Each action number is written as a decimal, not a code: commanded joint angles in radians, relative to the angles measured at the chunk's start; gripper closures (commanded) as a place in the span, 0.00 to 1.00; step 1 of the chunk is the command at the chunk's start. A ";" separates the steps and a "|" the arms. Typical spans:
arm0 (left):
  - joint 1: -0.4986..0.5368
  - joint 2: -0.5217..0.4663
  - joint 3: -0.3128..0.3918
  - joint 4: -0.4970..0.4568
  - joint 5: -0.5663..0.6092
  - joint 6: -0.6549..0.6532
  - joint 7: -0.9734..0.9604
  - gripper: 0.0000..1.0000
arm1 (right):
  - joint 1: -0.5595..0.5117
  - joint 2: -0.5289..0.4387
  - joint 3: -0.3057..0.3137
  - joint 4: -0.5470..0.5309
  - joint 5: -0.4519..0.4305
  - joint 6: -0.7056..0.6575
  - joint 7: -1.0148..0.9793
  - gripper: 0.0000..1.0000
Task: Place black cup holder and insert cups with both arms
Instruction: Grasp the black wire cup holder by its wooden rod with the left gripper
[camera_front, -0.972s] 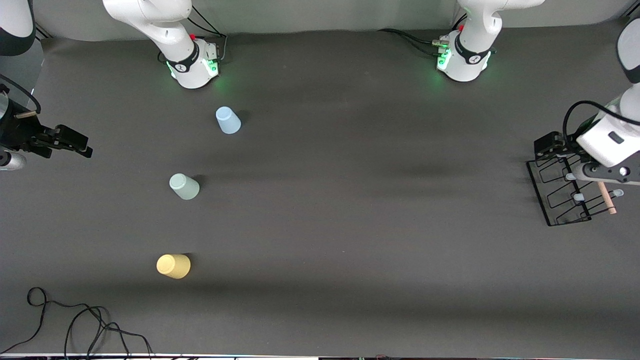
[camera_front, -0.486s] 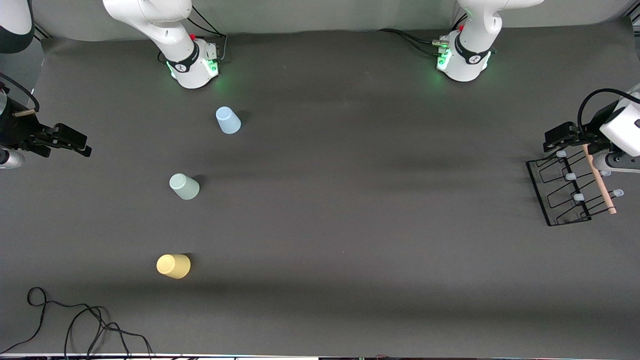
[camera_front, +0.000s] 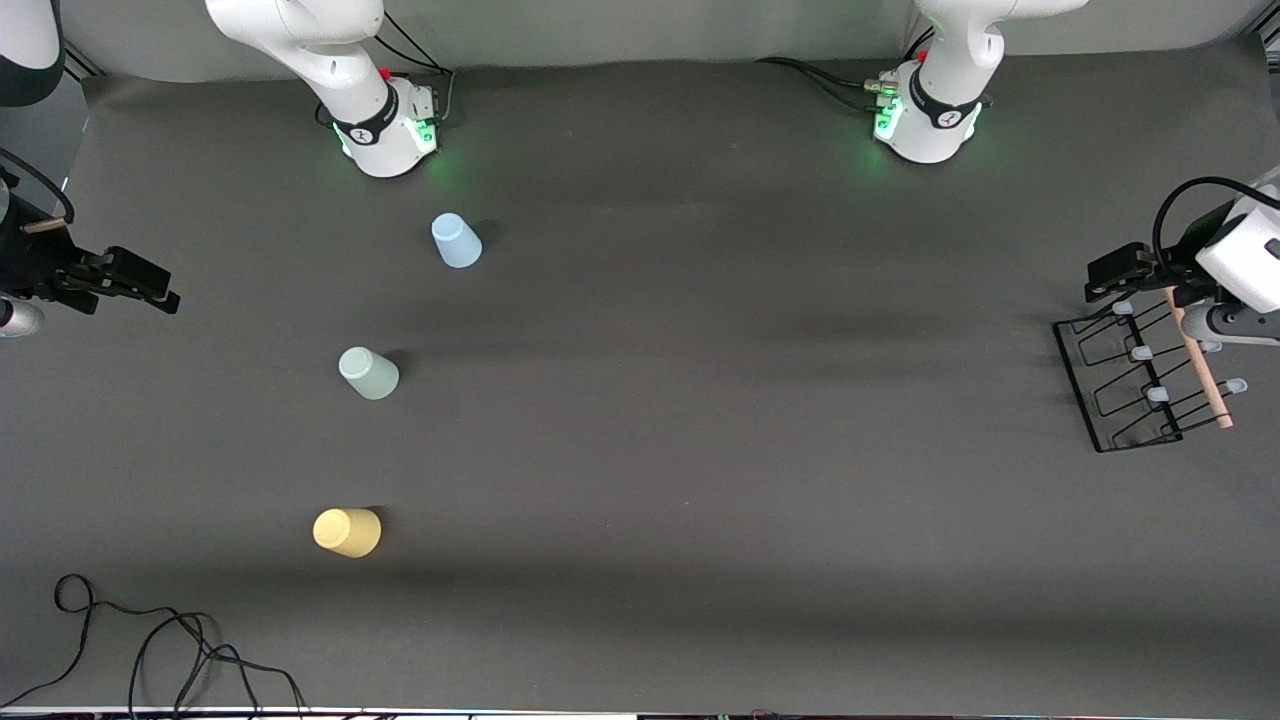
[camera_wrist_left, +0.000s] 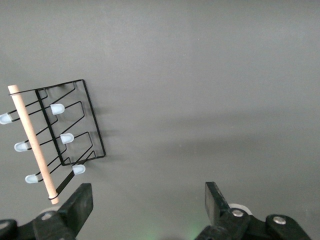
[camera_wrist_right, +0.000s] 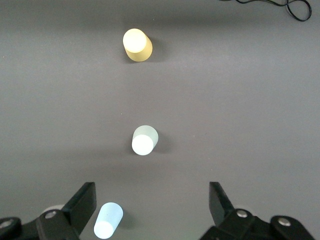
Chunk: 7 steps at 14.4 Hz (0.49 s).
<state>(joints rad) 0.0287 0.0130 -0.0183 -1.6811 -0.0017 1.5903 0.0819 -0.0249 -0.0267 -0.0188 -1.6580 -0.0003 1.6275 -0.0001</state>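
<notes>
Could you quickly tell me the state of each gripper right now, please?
Left gripper: open, empty, above the table beside the rack.
Right gripper: open, empty, above the table near the blue cup.

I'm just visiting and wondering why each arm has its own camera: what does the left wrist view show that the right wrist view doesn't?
Only the left wrist view shows the black cup holder, lying on the table with its wooden handle, past the left tool, which is open and empty.

Only the right wrist view shows the three cups, yellow cup, green cup and blue cup, plus a black cable and the open, empty right tool.

Both share the dark grey table.
</notes>
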 joint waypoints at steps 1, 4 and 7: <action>0.000 -0.013 0.005 -0.011 0.038 -0.024 0.001 0.00 | 0.007 -0.007 -0.010 0.011 0.019 -0.017 0.000 0.00; 0.011 -0.004 0.008 -0.011 0.062 -0.021 0.004 0.00 | 0.007 -0.007 -0.010 0.011 0.019 -0.017 0.002 0.00; 0.049 0.008 0.009 -0.009 0.063 -0.015 0.024 0.00 | 0.007 -0.007 -0.010 0.009 0.019 -0.017 0.002 0.00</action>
<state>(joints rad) 0.0565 0.0199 -0.0105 -1.6859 0.0474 1.5778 0.0847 -0.0249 -0.0267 -0.0199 -1.6580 -0.0003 1.6275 0.0000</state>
